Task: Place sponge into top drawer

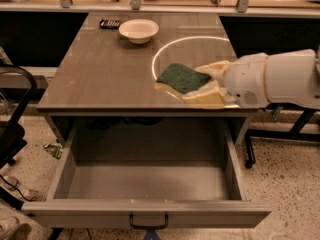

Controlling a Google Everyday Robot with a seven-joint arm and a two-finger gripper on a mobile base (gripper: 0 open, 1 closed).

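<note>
One sponge (pixel 182 78), seemingly clamped between gripper (pixel 205 83) fingers (pixel 216 68) at table (pixel 100 69) edge; one top drawer (pixel 150 181).

Finding: no text, label, brand, number or sign can be read on any surface in view. Surfaces checked: the front panel of the top drawer (pixel 150 215), the white arm casing above and behind the drawer's right side, the white bowl (pixel 138 30) and the small dark object (pixel 109 23) well behind the drawer. The gripper (pixel 200 81) is just behind the drawer's right rear corner and above it, clamped on the sponge (pixel 182 77), which bears no marking.
</note>
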